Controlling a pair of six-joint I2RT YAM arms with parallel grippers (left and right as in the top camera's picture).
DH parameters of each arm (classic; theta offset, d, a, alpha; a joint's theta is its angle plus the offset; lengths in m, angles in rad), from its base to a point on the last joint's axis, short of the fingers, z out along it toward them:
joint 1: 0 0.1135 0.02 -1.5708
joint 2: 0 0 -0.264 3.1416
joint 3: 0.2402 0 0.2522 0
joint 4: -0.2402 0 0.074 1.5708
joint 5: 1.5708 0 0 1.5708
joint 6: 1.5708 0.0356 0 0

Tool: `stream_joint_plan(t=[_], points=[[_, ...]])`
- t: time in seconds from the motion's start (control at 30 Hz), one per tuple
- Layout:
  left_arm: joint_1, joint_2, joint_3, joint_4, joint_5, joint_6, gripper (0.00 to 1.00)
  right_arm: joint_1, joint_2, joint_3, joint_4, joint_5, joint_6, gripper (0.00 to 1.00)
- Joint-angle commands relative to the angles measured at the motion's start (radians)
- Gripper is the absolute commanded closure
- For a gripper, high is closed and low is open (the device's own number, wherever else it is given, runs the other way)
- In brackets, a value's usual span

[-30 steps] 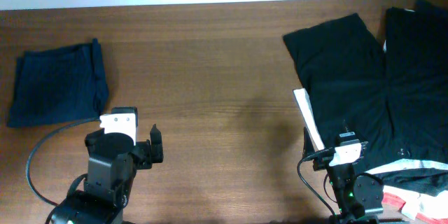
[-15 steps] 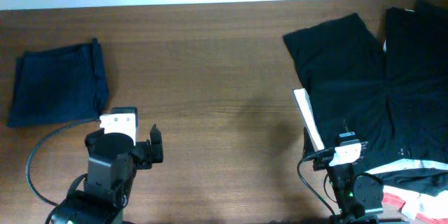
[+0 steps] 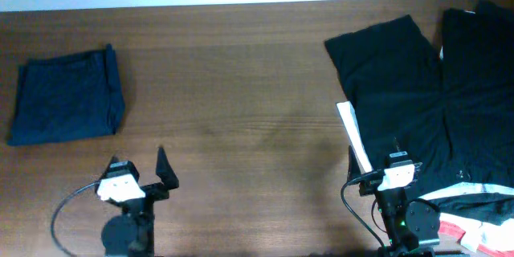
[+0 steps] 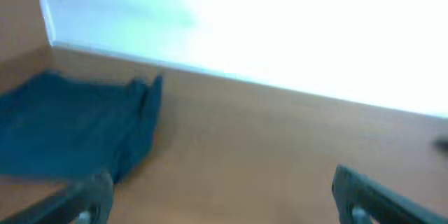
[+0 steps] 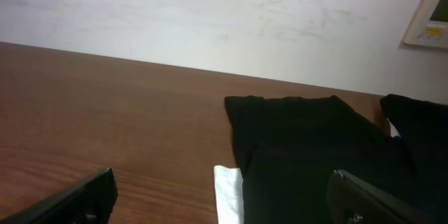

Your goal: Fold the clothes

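A folded navy-blue garment [image 3: 64, 100] lies at the table's left; it also shows in the left wrist view [image 4: 70, 126], ahead and left of my fingers. Black clothes [image 3: 426, 88] lie spread flat at the right, and the right wrist view [image 5: 315, 147] shows them too. My left gripper [image 3: 138, 170] is open and empty near the front edge, below and right of the navy piece [image 4: 224, 203]. My right gripper [image 3: 396, 161] is open and empty at the lower left part of the black clothes [image 5: 224, 199].
A white strip [image 3: 353, 136] sticks out from under the black clothes' left edge [image 5: 227, 189]. A white and red item [image 3: 474, 233] lies at the front right corner. A cable [image 3: 68, 213] loops beside the left arm. A wall panel [image 5: 430, 17] hangs behind the table.
My left arm has drawn back toward the front edge, so less of its body shows from overhead. The right arm and the clothes have not moved.
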Motion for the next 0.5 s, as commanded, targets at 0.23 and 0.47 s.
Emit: stream_joint_plan(t=[0.23,0.47], points=[[0.014,-0.044,-0.104,0.069,0.122,0.103,0.01,-0.007,-0.008,-0.005,-0.005,-0.003,-0.007,0.01],[0.014,-0.044,-0.104,0.069,0.122,0.103,0.01,-0.007,-0.008,-0.005,-0.005,-0.003,-0.007,0.01]])
